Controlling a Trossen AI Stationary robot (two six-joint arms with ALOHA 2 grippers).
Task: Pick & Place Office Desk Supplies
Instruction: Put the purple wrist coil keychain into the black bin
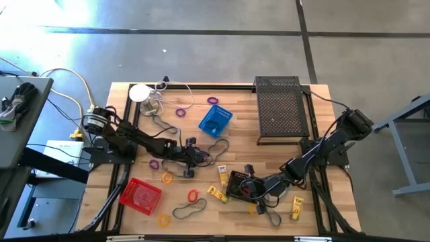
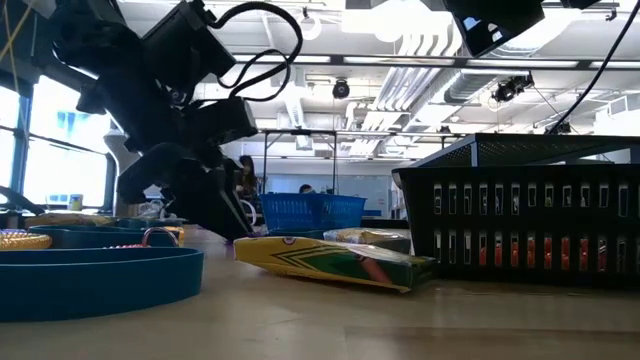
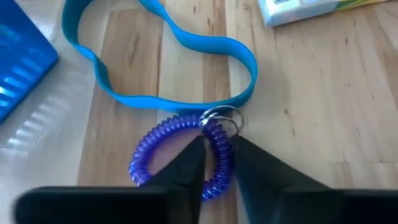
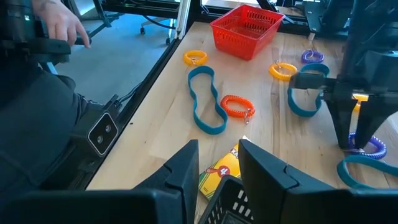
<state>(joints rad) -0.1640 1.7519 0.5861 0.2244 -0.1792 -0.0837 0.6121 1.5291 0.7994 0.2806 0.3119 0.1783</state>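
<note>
- Left gripper (image 3: pixel 217 163) of mine is down at the table's middle, its 2 fingers (image 3: pixel 186 174) closed around a purple coil (image 3: pixel 180 155) that has a metal key ring at one end.
- The coil lies on the wood just touching a blue band (image 3: pixel 165 99); from above, that spot sits below the blue basket (image 1: pixel 215 121).
- Right gripper (image 4: pixel 217 163) hangs over the near-right part of the table, above the black basket (image 1: pixel 240 185); its fingers are closed on the basket.
- Past my right fingers I see a yellow pack (image 4: pixel 222 171) beside the black basket's rim, an orange coil (image 4: pixel 238 106), a second band (image 4: pixel 205 102), and the red basket (image 4: pixel 245 28) farther off.
- The red basket sits at the near-left corner in the high view; another yellow pack (image 1: pixel 296 208) lies near the right edge.
- More coils are scattered about: purple ones (image 1: pixel 181 111) near the far side, orange ones (image 1: pixel 166 178) toward the near side.
- The big black tray (image 1: pixel 281 111) stands at the far right.
- A person's hand (image 4: pixel 65 28) shows beyond the table edge in the right wrist view.
</note>
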